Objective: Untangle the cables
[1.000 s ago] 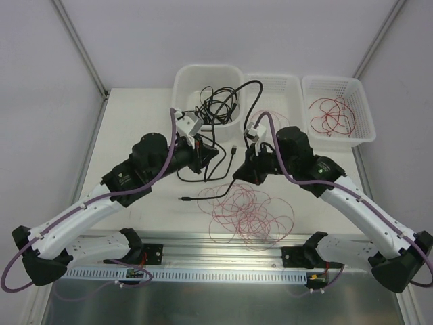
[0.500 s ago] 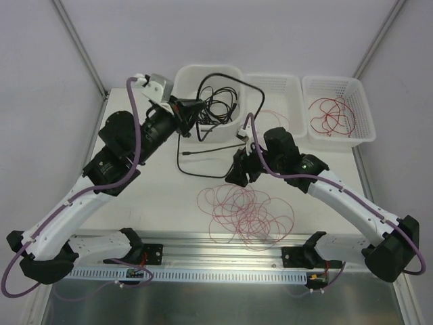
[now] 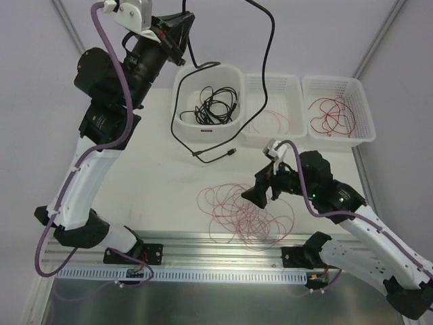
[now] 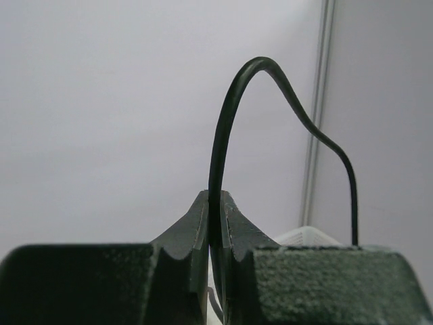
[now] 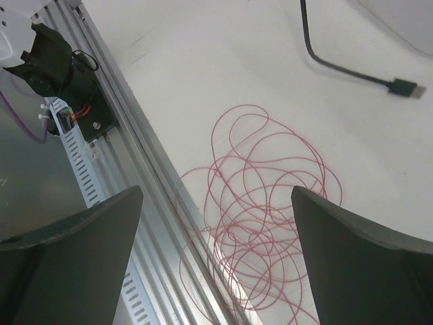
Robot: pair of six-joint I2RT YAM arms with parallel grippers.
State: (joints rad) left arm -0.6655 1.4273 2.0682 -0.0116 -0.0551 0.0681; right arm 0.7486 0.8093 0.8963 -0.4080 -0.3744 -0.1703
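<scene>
My left gripper point(image 3: 183, 28) is raised high at the back left, shut on a black cable point(image 3: 272, 37). In the left wrist view the jaws point(image 4: 216, 211) pinch that cable point(image 4: 218, 135), which arches above them. It hangs down beside the tub, and its plug end point(image 3: 232, 152) hangs above the table. More black cables point(image 3: 215, 107) lie coiled in the white tub point(image 3: 181, 81). A tangle of thin red wire point(image 3: 247, 213) lies near the table's front edge. My right gripper point(image 3: 255, 196) hovers open over it, with the red loops point(image 5: 264, 203) seen between its fingers point(image 5: 101, 230).
Two white mesh baskets stand at the back: the middle one point(image 3: 289, 82) holds a single red loop, the right one point(image 3: 358, 91) a bundle of red wire point(image 3: 331, 115). An aluminium rail point(image 3: 223, 245) runs along the front edge.
My left arm has swung up and back, lifting the black cable off the table. My right gripper has opened, let go and drawn back toward the front over the red tangle.
</scene>
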